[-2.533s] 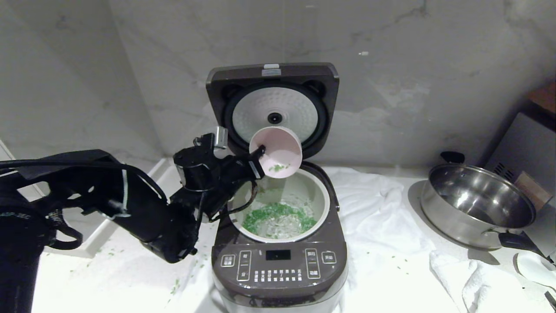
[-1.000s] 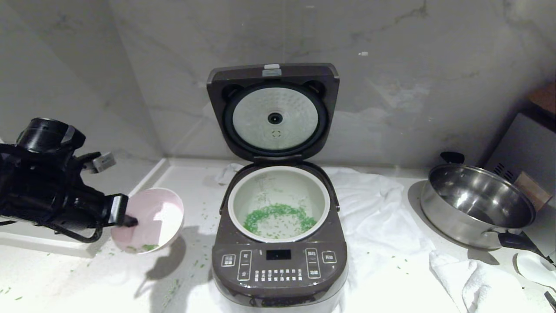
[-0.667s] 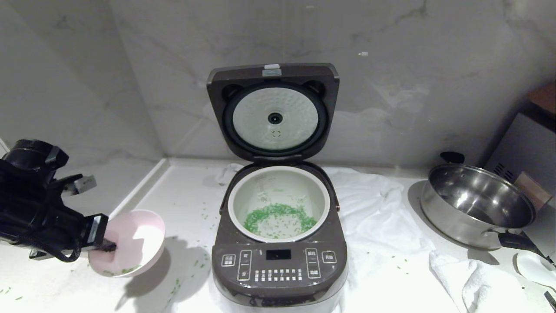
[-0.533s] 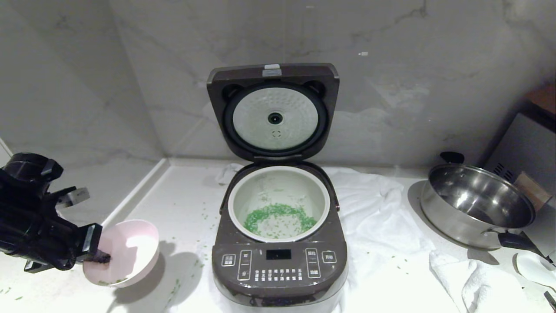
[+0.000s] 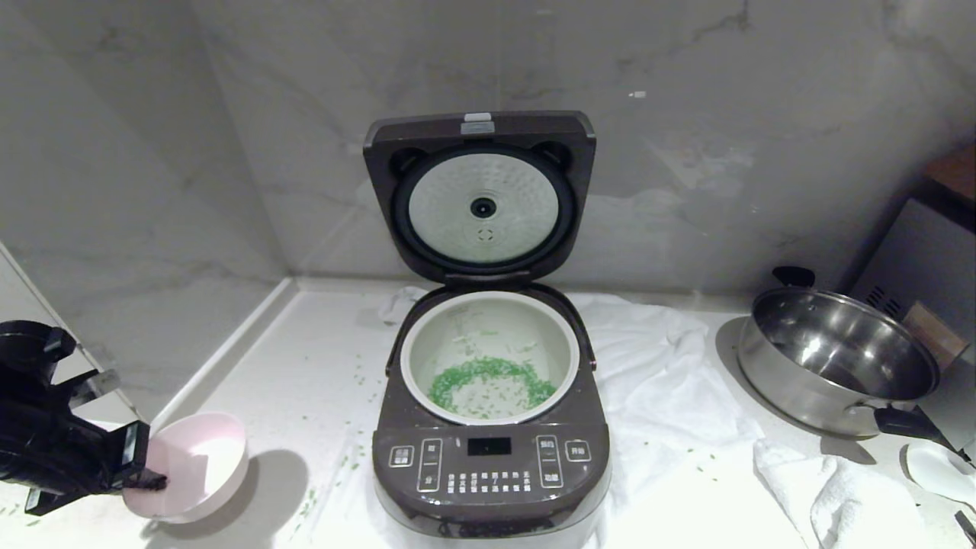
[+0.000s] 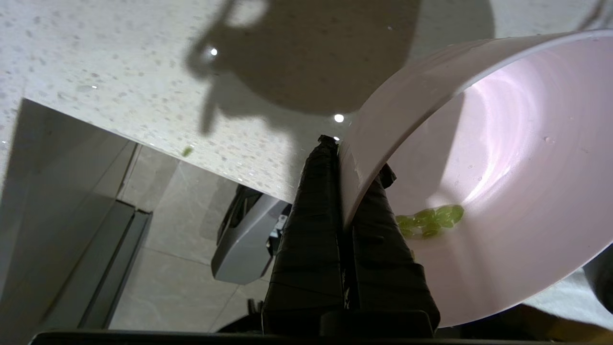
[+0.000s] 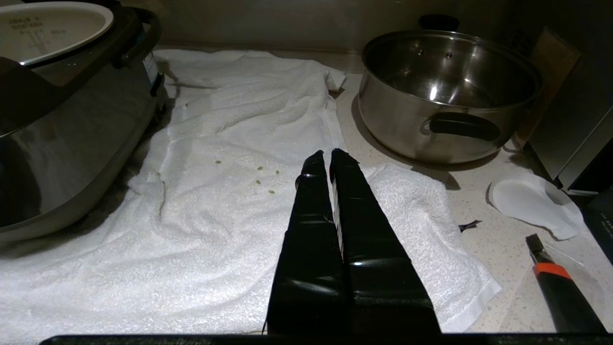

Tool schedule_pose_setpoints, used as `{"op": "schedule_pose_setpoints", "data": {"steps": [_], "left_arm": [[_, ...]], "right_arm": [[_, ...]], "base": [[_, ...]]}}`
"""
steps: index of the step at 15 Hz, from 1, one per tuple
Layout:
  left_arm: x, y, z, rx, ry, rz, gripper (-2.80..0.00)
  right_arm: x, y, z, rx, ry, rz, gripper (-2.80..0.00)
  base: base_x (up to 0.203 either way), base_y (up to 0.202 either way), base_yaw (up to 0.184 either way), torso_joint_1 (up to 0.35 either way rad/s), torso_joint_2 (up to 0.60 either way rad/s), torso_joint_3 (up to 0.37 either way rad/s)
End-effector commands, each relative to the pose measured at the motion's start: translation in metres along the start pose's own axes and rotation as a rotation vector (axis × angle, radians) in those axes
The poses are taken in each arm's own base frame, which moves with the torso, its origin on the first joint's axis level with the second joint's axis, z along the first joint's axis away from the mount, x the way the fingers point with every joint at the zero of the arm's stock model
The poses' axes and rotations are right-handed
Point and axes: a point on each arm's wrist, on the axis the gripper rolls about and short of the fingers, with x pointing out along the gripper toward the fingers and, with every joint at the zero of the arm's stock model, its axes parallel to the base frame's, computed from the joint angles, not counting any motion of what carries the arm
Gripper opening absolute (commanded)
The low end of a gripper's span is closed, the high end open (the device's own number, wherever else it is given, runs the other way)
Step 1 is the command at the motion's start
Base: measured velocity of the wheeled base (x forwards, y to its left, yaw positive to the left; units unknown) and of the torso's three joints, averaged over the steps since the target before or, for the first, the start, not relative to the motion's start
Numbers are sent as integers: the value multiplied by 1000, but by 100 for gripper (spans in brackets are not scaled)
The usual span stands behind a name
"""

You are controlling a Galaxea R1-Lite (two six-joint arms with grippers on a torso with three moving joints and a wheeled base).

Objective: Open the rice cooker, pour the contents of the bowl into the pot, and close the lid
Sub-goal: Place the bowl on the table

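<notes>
Head view: steel pan [image 5: 837,363] (white towel [image 5: 662,381] alongside) right of rice cooker [image 5: 489,465].

Cooker [image 5: 488,457] front base cut off by the head view's bottom edge. Left arm [image 5: 46,450] mostly out of frame at the left edge. Bowl [image 6: 479,182] rim runs past the wrist view's right edge. Button labels too small to read.

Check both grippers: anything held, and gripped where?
The left gripper is shut on the bowl, pinching its rim, one finger inside and one outside. The right gripper is shut and holds nothing, over the white towel.
</notes>
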Motion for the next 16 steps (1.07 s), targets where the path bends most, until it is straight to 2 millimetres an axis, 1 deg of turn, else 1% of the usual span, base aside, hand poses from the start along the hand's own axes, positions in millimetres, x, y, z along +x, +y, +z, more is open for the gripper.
{"op": "schedule_pose_setpoints", "data": {"steps": [1, 3, 5, 7, 11, 12, 16], "left_arm": [[21, 22, -5, -52, 51, 18, -280], [28, 34, -11, -80, 75, 27, -280], [34, 49, -12, -108, 95, 36, -280], [47, 62, -7, -130, 97, 56, -280], [70, 88, 4, -149, 33, 143, -280], [72, 92, 6, -154, 27, 148, -280], [71, 98, 15, -160, -1, 157, -280]], "right_arm": [[0, 0, 0, 0, 1, 1, -280], [0, 0, 0, 0, 1, 1, -280], [0, 0, 0, 0, 2, 1, -280], [0, 0, 0, 0, 1, 1, -280], [0, 0, 0, 0, 1, 1, -280], [0, 0, 0, 0, 2, 1, -280], [0, 0, 0, 0, 2, 1, -280]], "base": [[0, 0, 0, 0, 0, 0], [0, 0, 0, 0, 0, 0], [0, 0, 0, 0, 0, 0], [0, 0, 0, 0, 0, 0], [0, 0, 0, 0, 0, 0], [0, 0, 0, 0, 0, 0], [0, 0, 0, 0, 0, 0]]}}
